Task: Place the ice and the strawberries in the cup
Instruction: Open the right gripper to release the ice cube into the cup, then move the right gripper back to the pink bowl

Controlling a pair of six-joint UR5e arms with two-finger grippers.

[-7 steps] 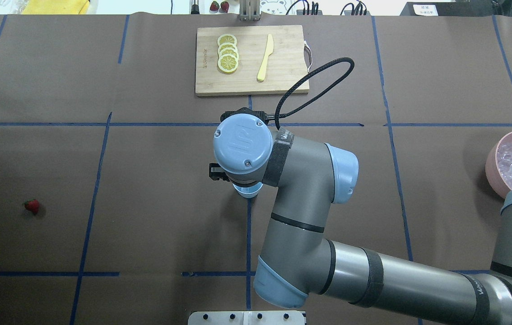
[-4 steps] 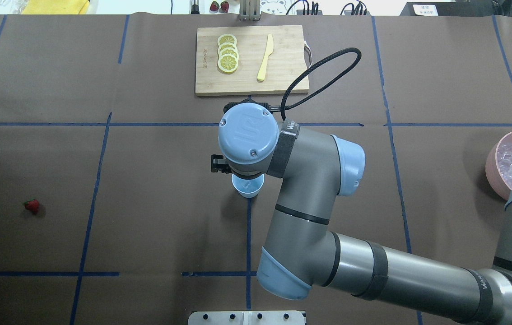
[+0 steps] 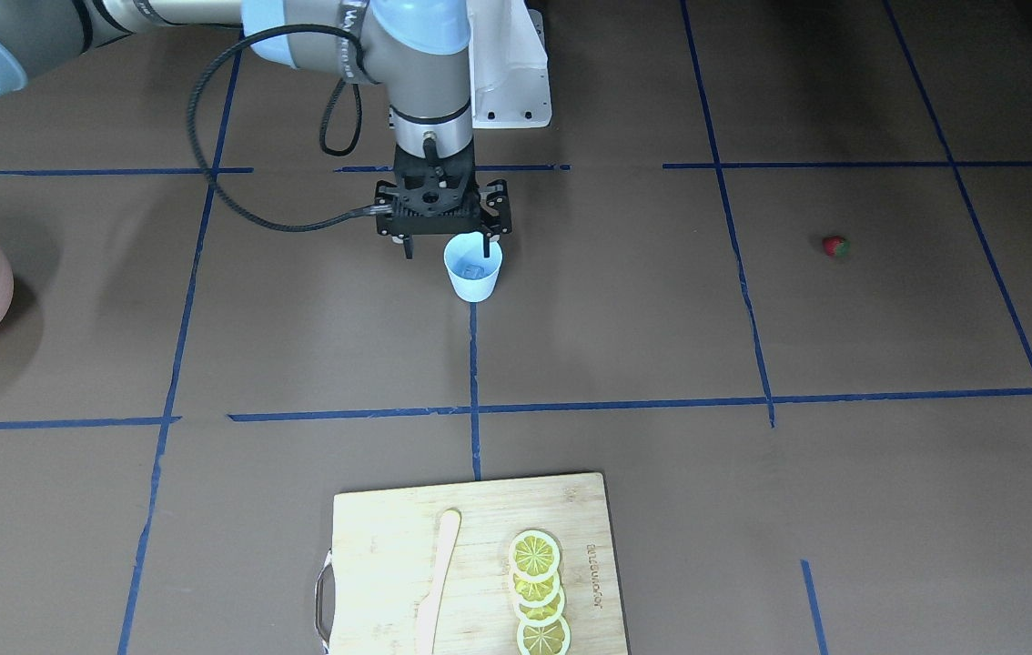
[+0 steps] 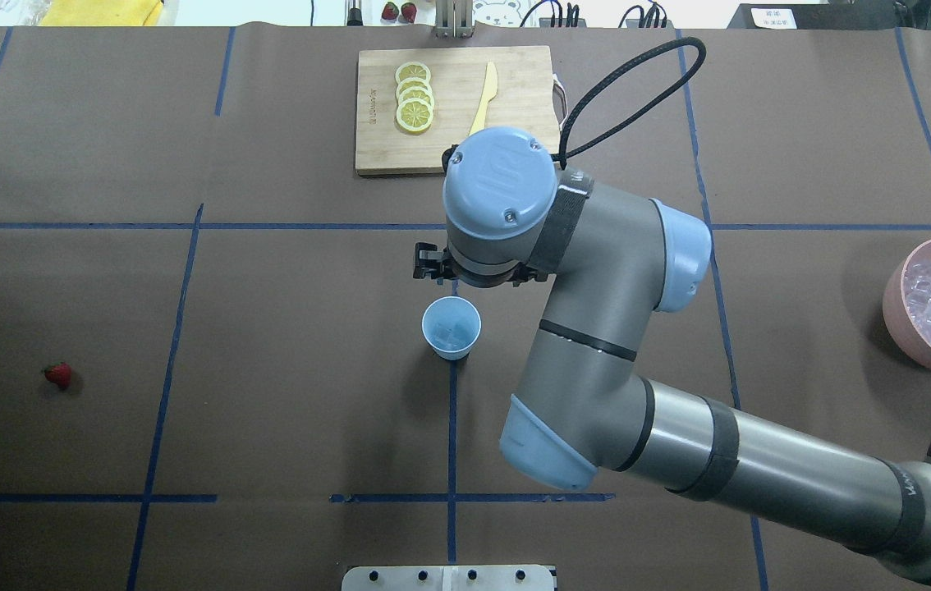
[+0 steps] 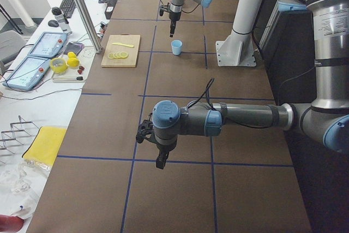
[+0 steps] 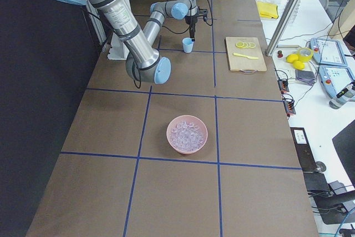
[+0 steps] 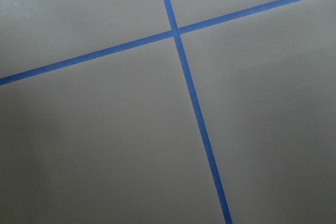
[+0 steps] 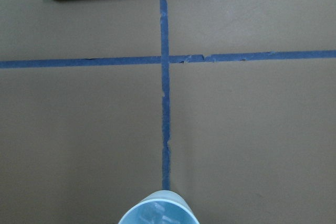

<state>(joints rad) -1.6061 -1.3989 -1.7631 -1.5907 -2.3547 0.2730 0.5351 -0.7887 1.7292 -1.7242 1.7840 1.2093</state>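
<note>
Exterior front-facing: the right hand (image 3: 446, 247) hangs raised over the cup (image 3: 474, 275) at the middle of the bench (image 3: 844, 509), its fingers spread and holding nothing. The cup stands upright at the end of a tape (image 3: 474, 382) line, with ice (image 3: 476, 269) in it. The strawberry (image 3: 834, 246) lies alone toward the bench's left end, well apart from the cup. A bowl (image 3: 3, 293) heaped with more ice sits at the right end. A board (image 3: 379, 528) at the operators' edge carries lemon slices (image 3: 538, 582) and a knife (image 3: 437, 573). Overhead exterior: the right wrist hides most of the hand; the cup shows in full, cubes at its bottom. Exterior left: the left hand (image 5: 158, 159) hangs high over the bench's left end; whether it is spread or pressed together I cannot tell. Exterior right: the bowl is near and the cup far, under the right hand. Left wrist-mounted: only bench and crossing tape. Right wrist-mounted: the cup's rim shows at the bottom edge, on the tape line, and the board's edge at the top.
</note>
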